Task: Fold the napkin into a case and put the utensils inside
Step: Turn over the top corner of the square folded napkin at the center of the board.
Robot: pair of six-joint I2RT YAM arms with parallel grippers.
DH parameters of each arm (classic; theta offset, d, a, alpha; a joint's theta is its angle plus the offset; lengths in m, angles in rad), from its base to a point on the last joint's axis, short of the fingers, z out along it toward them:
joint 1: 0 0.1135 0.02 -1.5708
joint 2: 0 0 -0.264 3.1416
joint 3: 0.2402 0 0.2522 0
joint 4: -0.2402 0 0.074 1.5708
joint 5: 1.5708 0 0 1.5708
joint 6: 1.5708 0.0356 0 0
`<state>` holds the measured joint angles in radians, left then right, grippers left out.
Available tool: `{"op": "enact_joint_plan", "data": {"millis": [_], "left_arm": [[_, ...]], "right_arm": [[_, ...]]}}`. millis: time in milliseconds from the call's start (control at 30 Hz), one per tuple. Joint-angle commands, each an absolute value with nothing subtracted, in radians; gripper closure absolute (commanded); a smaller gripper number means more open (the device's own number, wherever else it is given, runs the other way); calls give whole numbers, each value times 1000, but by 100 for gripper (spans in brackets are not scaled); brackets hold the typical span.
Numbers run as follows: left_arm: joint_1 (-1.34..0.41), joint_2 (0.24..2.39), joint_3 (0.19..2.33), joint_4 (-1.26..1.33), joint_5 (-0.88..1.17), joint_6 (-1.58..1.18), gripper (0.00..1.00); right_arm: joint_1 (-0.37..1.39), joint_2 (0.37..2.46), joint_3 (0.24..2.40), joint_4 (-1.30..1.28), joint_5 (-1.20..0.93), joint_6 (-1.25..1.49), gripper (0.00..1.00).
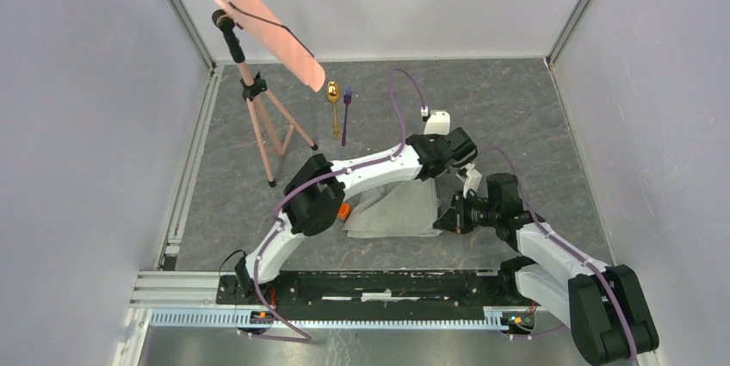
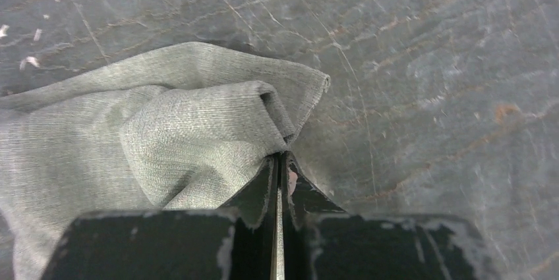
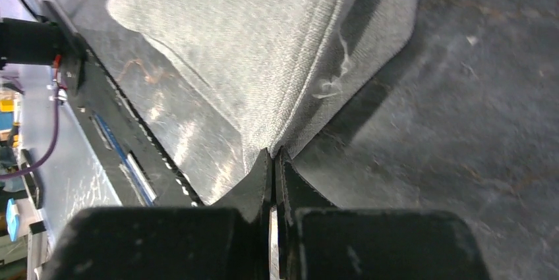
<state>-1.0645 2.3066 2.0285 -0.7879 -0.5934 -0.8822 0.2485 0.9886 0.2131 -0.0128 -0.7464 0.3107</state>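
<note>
Left gripper (image 2: 280,159) is clenched on the napkin (image 1: 398,211): its two black fingers (image 2: 260,191) are pressed together with a bunched fold of the grey-green cloth caught at their tips. In its wrist view the cloth rises in a rumpled hump from the tips toward 10 o'clock, and bare scratched table (image 2: 435,76) fills the side from 12 to 4 o'clock.

Right gripper (image 3: 273,156) is likewise clamped on the napkin, at a corner. From its closed tips the cloth fans out toward 11 and 12 o'clock, a loose thread showing on the hem at about 1 o'clock.

From above, the napkin lies a little to the 6 o'clock side of the table's middle, close to the black rail (image 1: 361,284) where the arms are bolted. The left arm (image 1: 370,168) crosses over it from 8 o'clock and comes down at its 2 o'clock corner. The right arm (image 1: 551,250) reaches in from 4 o'clock to its right edge. The cloth is slack and creased, not flat.

A gold spoon (image 1: 333,96) and a purple fork (image 1: 346,114) lie side by side, just apart, at 11 o'clock from the napkin and well clear of it, both pointing along the 12-to-6 line. At 9 o'clock from them stands a pink tripod (image 1: 262,116) carrying a slanted salmon panel (image 1: 250,13). A small orange thing (image 1: 344,211) sits against the napkin's 9 o'clock edge, partly under the left arm.
</note>
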Motion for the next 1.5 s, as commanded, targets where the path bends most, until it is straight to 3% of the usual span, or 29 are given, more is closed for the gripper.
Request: {"op": "enact_joint_plan", "data": {"millis": [0, 367, 467, 533, 700, 900, 967, 1100, 1167, 1200, 1300, 1433, 1467], "left_arm": [[-1008, 2124, 1858, -360, -577, -764, 98], [-1007, 2286, 1974, -215, -330, -485, 98], [-1007, 2351, 2072, -252, -222, -446, 88], [-1008, 2378, 2147, -329, -191, -448, 75], [-1004, 2228, 2106, -429, -48, -452, 37], [-985, 1976, 1867, -518, 149, -473, 25], [-971, 1902, 1748, -515, 226, -482, 11], [-965, 1743, 1497, -426, 264, -506, 9], [-966, 1692, 1406, -393, 276, -524, 9], [-966, 1672, 1362, -376, 284, -533, 9], [-966, 1614, 1245, -284, 313, -571, 9], [-966, 1569, 1154, -210, 322, -605, 9], [-966, 1564, 1145, -196, 331, -613, 10]], "right_arm": [[246, 968, 219, -254, -683, 281, 100], [215, 746, 156, -344, -348, 502, 100], [198, 724, 186, -415, -223, 529, 100], [187, 714, 228, -477, -126, 533, 98], [184, 675, 343, -592, 53, 508, 42], [184, 688, 419, -519, -48, 374, 13], [184, 757, 450, -490, -101, 360, 12], [184, 996, 504, -429, -287, 278, 9], [191, 1102, 526, -496, -265, 247, 6], [202, 1110, 517, -513, -227, 251, 2], [232, 1080, 496, -569, -128, 263, 2], [245, 1061, 460, -597, -26, 301, 15], [245, 1059, 465, -614, 5, 311, 24]]}}
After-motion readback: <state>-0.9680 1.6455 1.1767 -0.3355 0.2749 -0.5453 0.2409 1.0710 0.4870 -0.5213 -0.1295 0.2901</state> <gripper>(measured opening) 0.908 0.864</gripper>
